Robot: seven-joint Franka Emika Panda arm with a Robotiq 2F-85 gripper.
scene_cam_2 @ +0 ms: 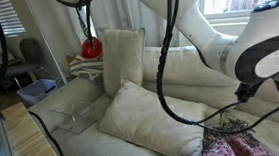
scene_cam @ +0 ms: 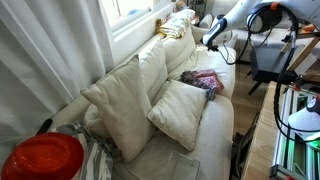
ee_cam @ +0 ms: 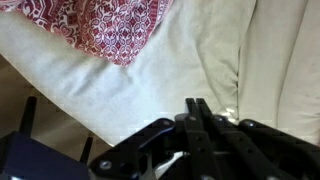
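The gripper [ee_cam: 196,105] is showing its two fingers almost closed in the wrist view, where they are reaching in from the 6 o'clock edge over pale upholstery. The patterned cloth [ee_cam: 110,25], red and white, is lying at 11 o'clock from the fingertips in that view, apart from them and not being touched. In an exterior view the gripper [scene_cam: 209,40] is hanging over the far end of the sofa [scene_cam: 218,130], and the patterned cloth [scene_cam: 203,80] is sitting on the seat at about 6 o'clock from it. The cloth is lying just beside the upper corner of the smaller cushion [scene_cam: 180,112], which is leaning at 3 o'clock of the large cushion [scene_cam: 125,100]. A red object [scene_cam: 45,158] is sitting at the 7 o'clock corner of that picture. In an exterior view the patterned cloth [scene_cam_2: 230,147] is showing at 5 o'clock, partly hidden behind black cables, with the large cushion [scene_cam_2: 124,57] standing upright at 11 o'clock from it. A clear plastic box [scene_cam_2: 77,113] is resting at 9 o'clock on the seat.
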